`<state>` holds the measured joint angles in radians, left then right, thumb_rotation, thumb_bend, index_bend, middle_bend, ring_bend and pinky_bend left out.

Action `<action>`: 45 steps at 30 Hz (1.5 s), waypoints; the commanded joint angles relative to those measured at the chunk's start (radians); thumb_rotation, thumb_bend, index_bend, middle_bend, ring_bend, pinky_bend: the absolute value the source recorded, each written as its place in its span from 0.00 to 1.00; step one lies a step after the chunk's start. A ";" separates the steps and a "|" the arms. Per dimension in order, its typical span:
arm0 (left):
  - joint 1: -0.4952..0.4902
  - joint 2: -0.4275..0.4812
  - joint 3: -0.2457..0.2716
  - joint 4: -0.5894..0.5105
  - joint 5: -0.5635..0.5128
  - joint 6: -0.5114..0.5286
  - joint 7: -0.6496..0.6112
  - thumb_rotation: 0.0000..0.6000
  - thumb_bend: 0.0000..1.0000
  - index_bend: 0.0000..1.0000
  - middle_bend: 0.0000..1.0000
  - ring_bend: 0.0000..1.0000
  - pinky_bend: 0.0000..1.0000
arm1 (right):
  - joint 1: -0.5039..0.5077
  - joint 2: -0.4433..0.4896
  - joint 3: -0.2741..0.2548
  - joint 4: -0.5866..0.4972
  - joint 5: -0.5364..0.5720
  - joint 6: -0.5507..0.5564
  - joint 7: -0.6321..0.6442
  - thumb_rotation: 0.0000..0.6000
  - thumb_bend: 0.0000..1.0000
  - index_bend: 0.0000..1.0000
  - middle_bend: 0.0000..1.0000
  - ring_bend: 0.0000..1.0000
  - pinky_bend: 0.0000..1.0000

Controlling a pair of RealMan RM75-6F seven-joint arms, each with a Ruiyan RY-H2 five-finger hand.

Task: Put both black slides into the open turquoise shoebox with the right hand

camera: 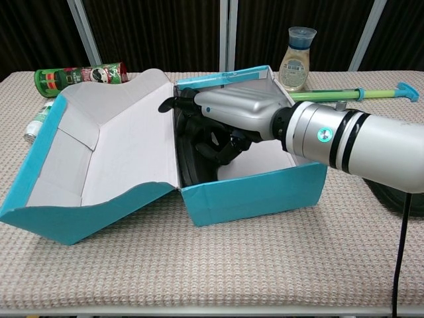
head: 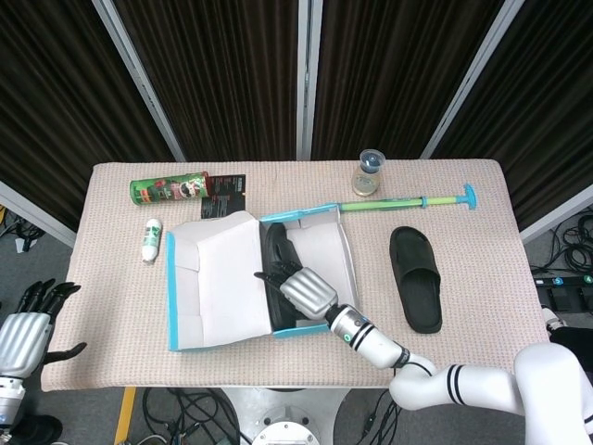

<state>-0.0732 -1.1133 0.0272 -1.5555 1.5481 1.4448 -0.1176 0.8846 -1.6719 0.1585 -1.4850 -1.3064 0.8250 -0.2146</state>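
Right hand [camera: 228, 109]: smooth silver shell over the back, black fingers [camera: 222, 149] beneath, small blue dot near the knuckle end. Right forearm [camera: 371, 152]: glossy white and silver cylinder with black bands at the wrist, a round green-lit marking between them, thin black cable [camera: 399, 255] hanging from its underside. Left hand [head: 23, 334], at the near left edge of the head view: ribbed silver back, black fingers [head: 46, 294], grey wrist below.
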 commanded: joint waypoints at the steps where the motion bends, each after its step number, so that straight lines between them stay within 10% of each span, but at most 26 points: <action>1: 0.000 0.000 0.000 0.001 0.001 0.001 -0.001 1.00 0.03 0.16 0.12 0.04 0.03 | -0.007 0.002 0.008 -0.006 -0.025 0.030 0.030 1.00 0.51 0.08 0.24 0.06 0.14; 16: -0.002 -0.001 -0.004 0.009 0.002 0.004 -0.013 1.00 0.03 0.16 0.12 0.04 0.03 | -0.137 0.174 0.042 -0.092 -0.078 0.264 0.116 1.00 0.33 0.08 0.25 0.07 0.15; 27: -0.020 -0.003 -0.007 0.001 0.015 -0.008 0.005 1.00 0.03 0.16 0.12 0.04 0.03 | -0.277 0.529 -0.019 -0.234 0.243 0.237 -0.214 1.00 0.14 0.07 0.21 0.07 0.26; 45: -0.018 0.012 0.004 -0.031 0.004 -0.019 0.036 1.00 0.03 0.16 0.12 0.04 0.03 | -0.067 0.341 -0.097 0.028 0.652 -0.005 -0.556 1.00 0.13 0.06 0.21 0.06 0.21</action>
<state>-0.0910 -1.1012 0.0307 -1.5859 1.5527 1.4265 -0.0813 0.8096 -1.3220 0.0689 -1.4623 -0.6623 0.8285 -0.7620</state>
